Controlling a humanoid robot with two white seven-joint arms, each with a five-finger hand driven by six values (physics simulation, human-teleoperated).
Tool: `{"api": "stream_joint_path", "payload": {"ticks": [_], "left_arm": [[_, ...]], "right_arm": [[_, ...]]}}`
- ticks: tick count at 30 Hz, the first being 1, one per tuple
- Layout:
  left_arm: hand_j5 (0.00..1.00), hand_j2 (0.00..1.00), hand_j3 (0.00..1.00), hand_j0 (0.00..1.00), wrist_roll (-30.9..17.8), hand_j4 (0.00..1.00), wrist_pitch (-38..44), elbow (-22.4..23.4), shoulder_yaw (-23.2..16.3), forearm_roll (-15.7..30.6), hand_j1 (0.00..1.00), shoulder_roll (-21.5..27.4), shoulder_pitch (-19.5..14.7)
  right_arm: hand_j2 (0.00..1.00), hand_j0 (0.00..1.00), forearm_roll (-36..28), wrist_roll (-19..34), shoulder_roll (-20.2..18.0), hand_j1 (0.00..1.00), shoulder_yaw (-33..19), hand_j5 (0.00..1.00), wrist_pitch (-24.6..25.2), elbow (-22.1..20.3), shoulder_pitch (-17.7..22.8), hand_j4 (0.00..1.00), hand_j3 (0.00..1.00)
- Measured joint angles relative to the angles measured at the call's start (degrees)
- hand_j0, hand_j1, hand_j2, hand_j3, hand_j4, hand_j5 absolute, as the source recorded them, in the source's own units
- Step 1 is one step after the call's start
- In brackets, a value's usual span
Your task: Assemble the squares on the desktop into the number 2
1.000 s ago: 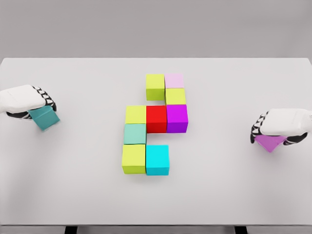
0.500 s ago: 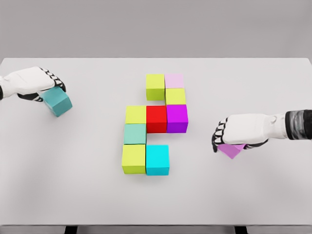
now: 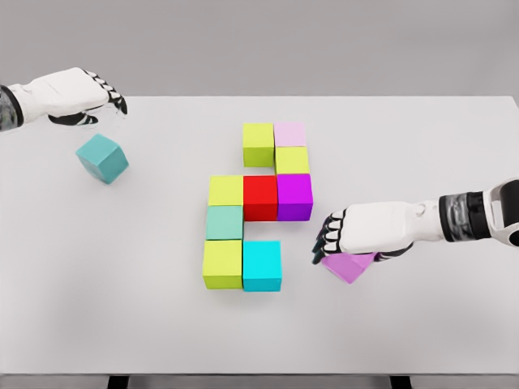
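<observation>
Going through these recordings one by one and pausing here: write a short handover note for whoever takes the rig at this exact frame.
Left hand: open, holding nothing, raised near the table's far left edge above the teal cube, which is tilted and apart from the hand.
Right hand: shut on the violet cube, tilted, just right of the cyan cube.
Done: nine cubes form a cluster mid-table, with the lime cube and pale pink cube on top and the red cube in the middle row.
Left: probably seat the violet cube beside the cyan one, then place the teal cube.
</observation>
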Motion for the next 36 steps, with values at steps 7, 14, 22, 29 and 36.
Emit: {"api": "stream_joint_path", "payload": {"ticks": [7,14,22,29,36], "left_arm": [[1.0,1.0,1.0,1.0,-0.8,1.0,0.0,2.5,0.2,0.6,1.0,-1.8,0.1],[1.0,1.0,1.0,1.0,-1.0,1.0,0.0,2.8,-0.2,0.5,1.0,-1.6,1.0],[1.0,1.0,1.0,1.0,-1.1,1.0,0.0,2.8,-0.4,0.5,1.0,0.6,1.0],[1.0,1.0,1.0,1.0,-1.1,1.0,0.0,2.5,-2.9,0.3,1.0,2.7,1.0],[1.0,1.0,1.0,1.0,-1.1,1.0,0.0,2.5,-6.0,0.3,1.0,2.9,1.1]], "right_arm": [[1.0,1.0,-3.9,0.0,-1.6,1.0,-0.9,1.0,0.0,0.0,-0.3,1.0,1.0],[1.0,1.0,-9.6,0.0,-7.6,1.0,-5.5,1.0,0.0,3.6,-0.1,1.0,1.0],[1.0,1.0,-2.2,0.3,-6.9,1.0,-4.9,1.0,0.0,12.6,-2.4,1.0,1.0],[1.0,1.0,1.9,0.4,-4.9,1.0,3.2,1.0,0.0,12.7,-6.2,1.0,1.0],[1.0,1.0,4.8,0.4,-4.5,1.0,6.0,1.0,0.0,7.8,-6.2,1.0,1.0]]}}
